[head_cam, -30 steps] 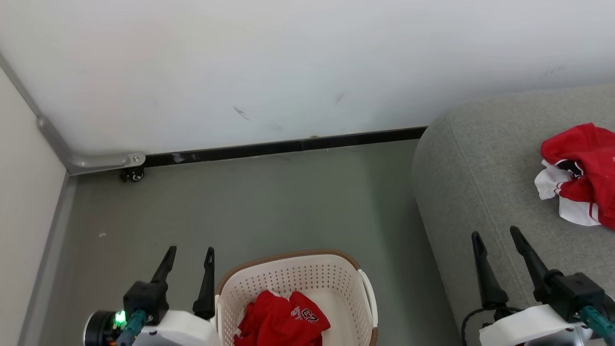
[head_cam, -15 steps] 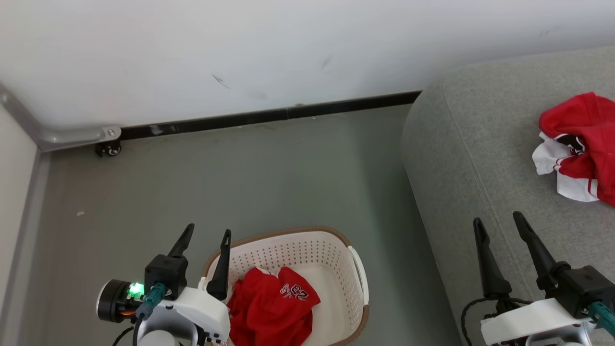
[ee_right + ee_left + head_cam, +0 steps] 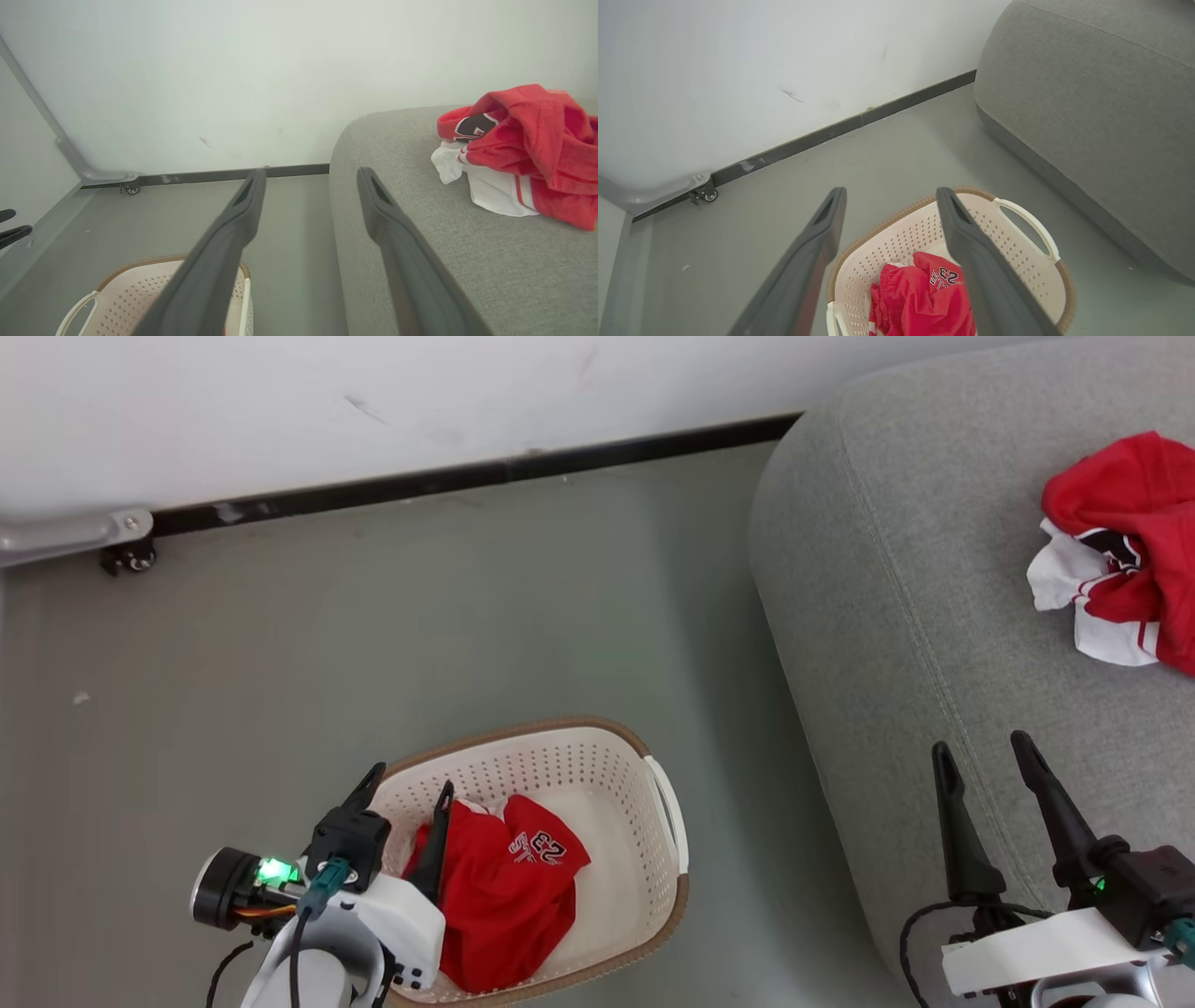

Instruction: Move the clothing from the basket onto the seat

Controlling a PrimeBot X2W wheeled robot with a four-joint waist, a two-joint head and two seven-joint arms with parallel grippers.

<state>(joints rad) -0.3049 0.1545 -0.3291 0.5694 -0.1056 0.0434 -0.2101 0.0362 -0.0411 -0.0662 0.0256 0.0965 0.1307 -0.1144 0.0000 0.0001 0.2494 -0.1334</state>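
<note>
Left gripper [image 3: 411, 782], fingers spread, hangs over the left rim of the basket [image 3: 560, 733], which holds red clothing [image 3: 504, 896]. Right of the basket, the right gripper [image 3: 980, 747], also spread, hovers above the seat [image 3: 887, 616], where more clothing [image 3: 1120, 541] lies.

I have the basket [image 3: 560, 761] standing upright on the grey floor [image 3: 467, 616], near the seat [image 3: 896, 616] but apart from it. It is an oval cream-white plastic tub with perforated walls, a brown rim and a white side handle [image 3: 672, 807] facing the seat. Inside lies a crumpled red garment [image 3: 504, 896], bunched toward the left half, its white "23" print on top and upside down in my head view; the right part of the base is bare. The seat is a large grey upholstered cushion with a rounded corner and a stitched seam along its top. On it, well back from that corner, sits a rumpled heap of red and white clothing [image 3: 1120, 541] with striped trim.
</note>
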